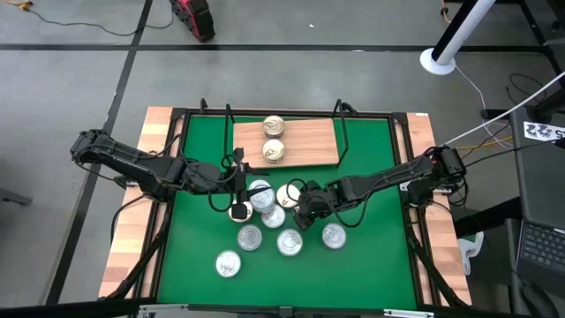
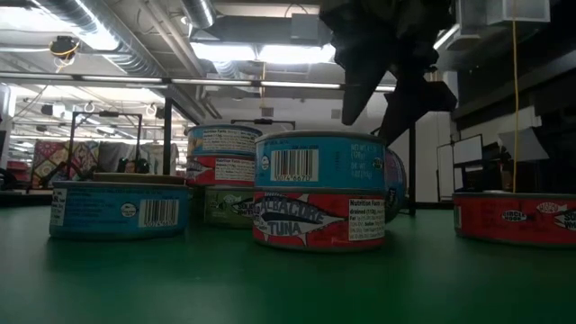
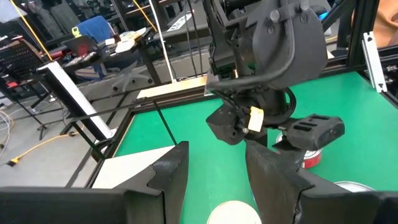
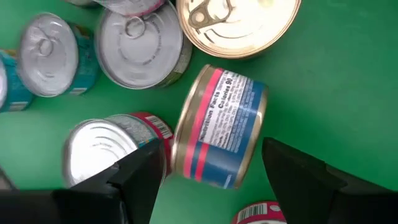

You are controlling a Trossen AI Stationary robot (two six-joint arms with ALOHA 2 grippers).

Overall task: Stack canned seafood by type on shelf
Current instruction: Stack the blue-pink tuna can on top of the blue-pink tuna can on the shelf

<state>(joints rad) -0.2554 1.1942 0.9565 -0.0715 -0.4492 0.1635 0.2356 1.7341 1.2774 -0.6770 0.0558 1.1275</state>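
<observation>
The shelf (image 1: 305, 141) is a light-brown board at the far side of the green mat, and two gold-lidded tins (image 1: 274, 139) stand on it. Several more tins (image 1: 290, 241) stand on the mat, one blue tin (image 2: 321, 162) stacked on a red tuna tin (image 2: 319, 219). My right gripper (image 4: 214, 149) is open above a blue-and-red tin (image 4: 219, 127) that is tipped onto its side wall; a finger stands on each side of it with a narrow gap. My left gripper (image 3: 217, 149) is open over a pale-lidded tin (image 3: 233, 214), left of the cluster (image 1: 237, 201).
Black wire frame posts (image 1: 340, 132) rise beside the shelf. Pale wooden planks (image 1: 132, 230) run along both sides of the mat. The two grippers are close together over the tin cluster. Bare green mat (image 1: 371, 274) lies near the front and right edges.
</observation>
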